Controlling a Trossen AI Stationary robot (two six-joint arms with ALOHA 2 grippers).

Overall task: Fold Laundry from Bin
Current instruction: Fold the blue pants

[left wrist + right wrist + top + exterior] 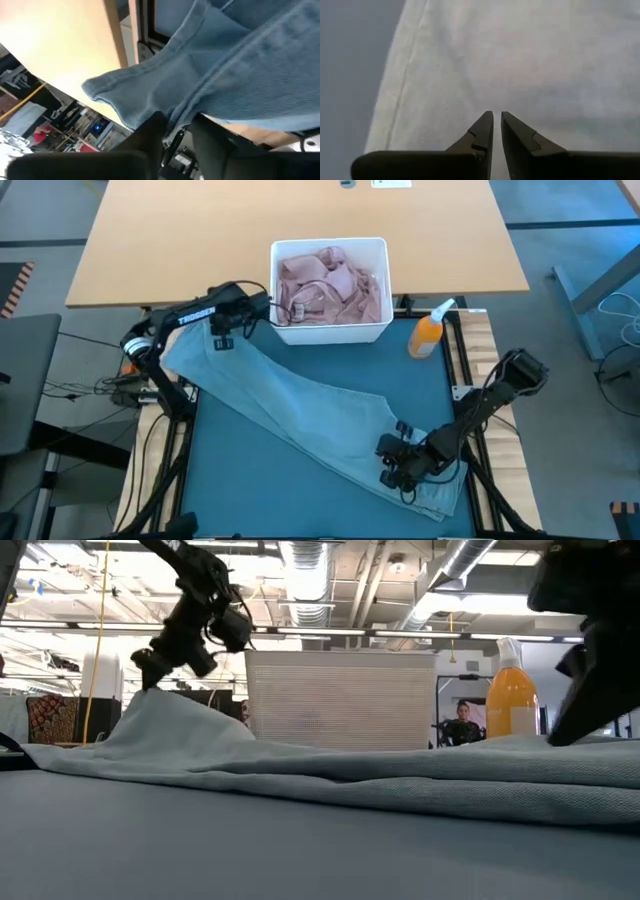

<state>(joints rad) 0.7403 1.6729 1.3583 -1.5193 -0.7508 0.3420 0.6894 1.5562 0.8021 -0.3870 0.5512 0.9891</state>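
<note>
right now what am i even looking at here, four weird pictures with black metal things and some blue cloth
Four cameras show one robot with two dark arms at a table. One looks down from above, one sits at table height, and one rides on each wrist. A pair of light blue denim jeans lies stretched across the teal-blue table mat. The left gripper pinches the jeans' end near the white plastic bin, which holds pink laundry. The right gripper rests on the jeans' other end, fingers almost together. An orange spray bottle stands beside the bin.
</note>
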